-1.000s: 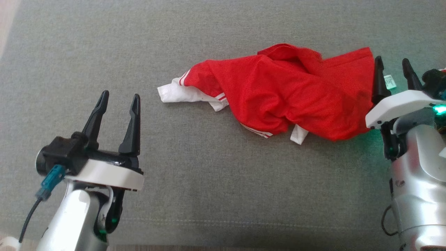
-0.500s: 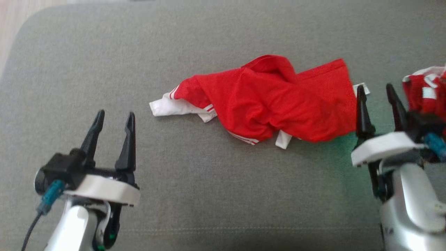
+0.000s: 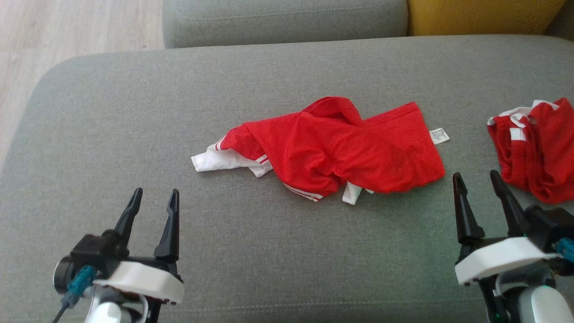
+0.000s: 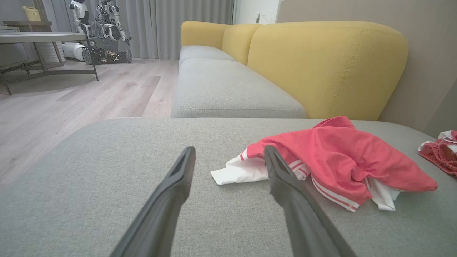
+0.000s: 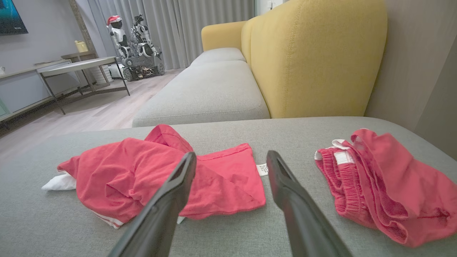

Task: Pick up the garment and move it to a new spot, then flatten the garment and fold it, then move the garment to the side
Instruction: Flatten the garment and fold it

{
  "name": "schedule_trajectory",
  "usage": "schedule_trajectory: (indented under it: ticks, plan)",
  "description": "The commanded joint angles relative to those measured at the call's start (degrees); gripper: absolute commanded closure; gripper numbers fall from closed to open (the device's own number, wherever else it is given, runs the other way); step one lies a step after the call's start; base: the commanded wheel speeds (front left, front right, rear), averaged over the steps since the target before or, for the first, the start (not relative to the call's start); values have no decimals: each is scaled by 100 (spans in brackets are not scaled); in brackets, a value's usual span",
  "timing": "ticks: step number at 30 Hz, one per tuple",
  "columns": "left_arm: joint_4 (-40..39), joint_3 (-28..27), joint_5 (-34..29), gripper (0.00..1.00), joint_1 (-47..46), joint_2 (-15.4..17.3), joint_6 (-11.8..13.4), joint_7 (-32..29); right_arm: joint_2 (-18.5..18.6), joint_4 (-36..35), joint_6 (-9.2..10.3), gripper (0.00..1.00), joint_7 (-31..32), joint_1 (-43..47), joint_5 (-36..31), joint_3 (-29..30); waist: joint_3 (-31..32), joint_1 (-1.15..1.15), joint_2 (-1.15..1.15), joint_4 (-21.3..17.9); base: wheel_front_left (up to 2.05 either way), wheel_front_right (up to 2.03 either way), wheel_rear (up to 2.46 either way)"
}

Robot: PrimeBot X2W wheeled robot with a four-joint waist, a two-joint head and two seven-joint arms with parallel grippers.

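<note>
Lying crumpled on cushion (image 3: 134,112), red garment (image 3: 332,152) (white trim), left gripper (image 3: 156,192), right gripper (image 3: 475,174) — 2 jaw pairs apart.

The garment (image 3: 341,148) is thin red cloth, finely meshed, with smooth white trim. The seat cushion (image 3: 269,251) beneath is matt grey woven fabric. At 3 o'clock a second red garment (image 3: 538,148) shows a ribbed elastic band. The left gripper (image 3: 155,193) and right gripper (image 3: 475,175) have matt black plastic fingers on glossy white shells. At 10 o'clock the floor (image 3: 67,36) looks like pale wood.
</note>
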State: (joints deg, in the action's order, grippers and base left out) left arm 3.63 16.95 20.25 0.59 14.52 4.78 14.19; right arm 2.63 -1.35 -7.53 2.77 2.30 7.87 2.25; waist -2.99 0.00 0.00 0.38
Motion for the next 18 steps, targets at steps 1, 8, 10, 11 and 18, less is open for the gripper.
schedule_trajectory:
  ticks: [1, 8, 10, 11, 18]
  plan:
    - [-195, -203, -8, 0, -194, 105, 34, -6, 26, -309, 4, 0, 37, -127, 46, -145, 20, 0, 0, -6, 0, 0, 0]
    - [-236, -171, 10, 0, -139, 135, 59, -44, 25, -605, 4, 0, 200, 79, 113, -115, 59, 0, 0, -7, 0, 0, 0]
    - [-244, -162, 14, 0, -140, 139, 62, -45, 25, -638, 4, 0, 215, 97, 120, -108, 53, 0, 0, 1, 0, 0, 0]
    - [-248, -157, 16, 0, -143, 141, 63, -45, 25, -652, 4, 0, 222, 102, 126, -108, 49, 0, 0, 5, 0, 0, 0]
    - [-318, -88, 32, 0, -199, 145, 39, -79, 25, -702, 4, 0, 230, 94, 166, -123, 1, 0, 0, 12, 0, 0, 0]
